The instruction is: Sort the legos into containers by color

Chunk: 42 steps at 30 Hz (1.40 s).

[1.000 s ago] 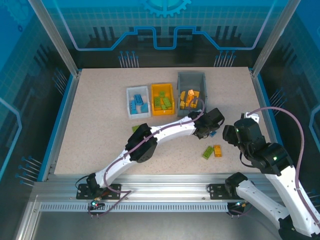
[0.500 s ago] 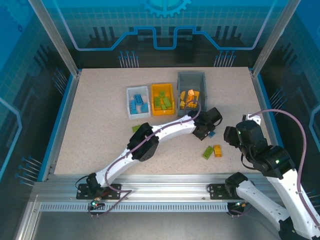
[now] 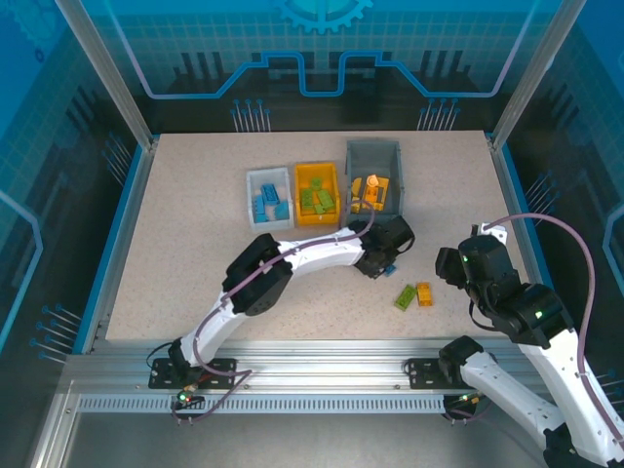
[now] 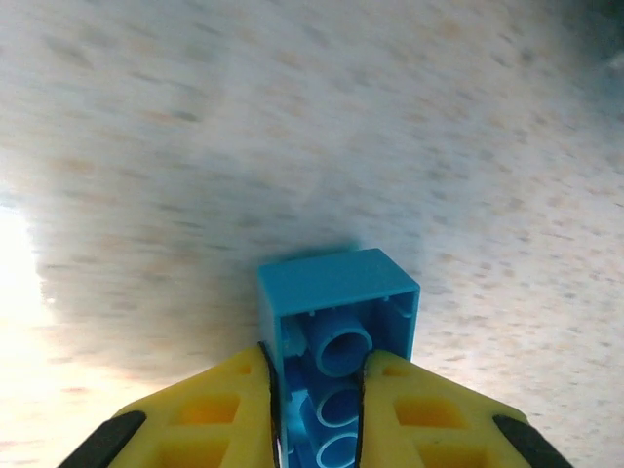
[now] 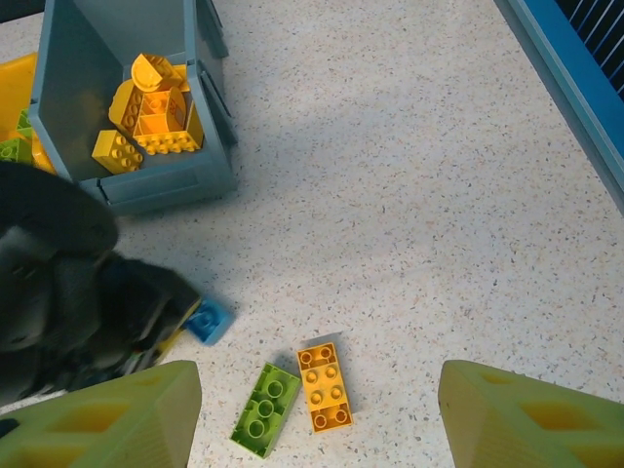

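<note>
My left gripper (image 4: 314, 369) is shut on a blue lego (image 4: 336, 292), which sticks out hollow side up between the yellow fingers (image 4: 219, 409), just above the table. From above, this gripper (image 3: 380, 260) sits just in front of the grey container (image 3: 373, 156), which holds orange legos (image 5: 151, 117). The white container (image 3: 270, 225) holds blue legos and the orange-yellow container (image 3: 318, 168) holds green ones. My right gripper (image 5: 317, 390) hangs open above a green lego (image 5: 265, 409) and an orange lego (image 5: 324, 386) lying side by side on the table.
The left arm (image 3: 292, 263) stretches across the table in front of the three bins. A blue raised border (image 5: 565, 88) edges the table on the right. Bare tabletop (image 3: 185, 234) lies to the left of the bins.
The left gripper has closed on the blue lego and swung a little to the left with it, toward the bins. The right arm has hardly moved.
</note>
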Available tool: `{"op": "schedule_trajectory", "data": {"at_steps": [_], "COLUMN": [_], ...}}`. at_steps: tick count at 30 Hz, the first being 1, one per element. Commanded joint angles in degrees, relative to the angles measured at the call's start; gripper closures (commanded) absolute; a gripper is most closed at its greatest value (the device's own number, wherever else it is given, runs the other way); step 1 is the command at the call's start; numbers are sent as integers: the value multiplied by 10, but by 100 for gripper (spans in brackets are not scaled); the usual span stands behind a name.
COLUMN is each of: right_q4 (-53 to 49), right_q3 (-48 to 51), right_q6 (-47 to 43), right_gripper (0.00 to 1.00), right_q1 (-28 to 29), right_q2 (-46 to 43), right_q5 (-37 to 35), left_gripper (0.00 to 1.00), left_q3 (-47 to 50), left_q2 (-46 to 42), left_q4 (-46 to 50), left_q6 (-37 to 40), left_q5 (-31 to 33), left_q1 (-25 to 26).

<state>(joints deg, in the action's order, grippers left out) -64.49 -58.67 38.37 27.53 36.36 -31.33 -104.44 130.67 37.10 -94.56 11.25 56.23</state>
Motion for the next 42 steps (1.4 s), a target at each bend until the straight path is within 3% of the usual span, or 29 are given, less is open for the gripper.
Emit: {"op": "schedule_trajectory", "data": {"at_steps": [1, 7, 12, 17, 21, 25, 30, 37, 42], "right_q4": [8, 33, 95, 182, 220, 263, 333, 344, 331], "right_q3": [7, 19, 36, 52, 39, 12, -12, -51, -41], "right_q6": [-3, -12, -53, -105, -119, -112, -89, -84, -80], "right_gripper": [33, 33, 33, 35, 35, 35, 35, 36, 36], "right_q1": [-6, -6, -6, 4, 76, 176, 250, 268, 268], "right_q2": [-1, 9, 30, 58, 111, 178, 252, 316, 310], "right_q5": [3, 39, 141, 287, 282, 219, 147, 123, 111], "left_gripper": [84, 84, 83, 82, 81, 80, 80, 79, 76], "left_q3": [98, 280, 384, 418, 384, 309, 228, 116, 91], "left_q2": [-71, -201, -297, -395, -448, -429, -358, -224, -172], "left_q4": [22, -20, -44, -7, 22, 49, 42, 57, 63], "left_q6": [6, 29, 89, 174, 288, 400, 485, 568, 574], "left_q5": [29, 38, 28, 34, 33, 20, 3, 27, 28], "left_q1": [-9, -33, -74, -134, -213, -303, -381, -404, -406]}}
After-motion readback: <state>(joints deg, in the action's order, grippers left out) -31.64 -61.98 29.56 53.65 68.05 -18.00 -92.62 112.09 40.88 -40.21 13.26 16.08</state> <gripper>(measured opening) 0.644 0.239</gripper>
